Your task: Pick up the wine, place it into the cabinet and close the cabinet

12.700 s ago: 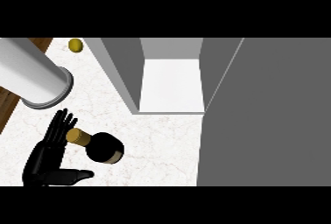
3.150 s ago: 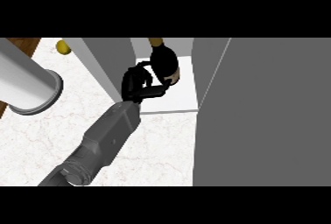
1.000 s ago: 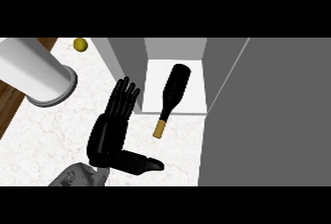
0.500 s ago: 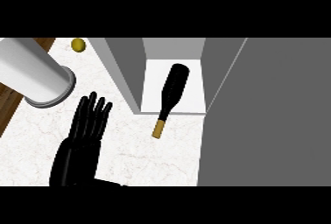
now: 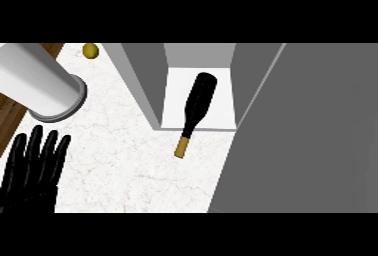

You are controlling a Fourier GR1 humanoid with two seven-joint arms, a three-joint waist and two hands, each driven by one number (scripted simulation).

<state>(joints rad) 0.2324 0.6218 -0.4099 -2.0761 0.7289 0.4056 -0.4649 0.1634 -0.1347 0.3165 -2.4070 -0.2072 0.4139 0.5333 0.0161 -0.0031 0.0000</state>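
One black hand [image 5: 29, 172] shows at the view's lower left — the robot's left hand, palm flat, its fingers [image 5: 36, 145] straight and spread, pointing up the view. It holds nothing and touches nothing — no other hand shows.

Black left hand [image 5: 31, 170]: withdrew from open grey cabinet [image 5: 148, 85] to lower left edge, fingers straight. Black gold-capped wine bottle [image 5: 195, 109]: released, lying on cabinet floor.

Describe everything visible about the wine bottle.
The wine bottle is black and glossy, with a tan-gold tip on its neck. It lies on its side on the white floor of the open cabinet, body inside, neck pointing out so the tip overhangs the marble counter. No hand touches it.
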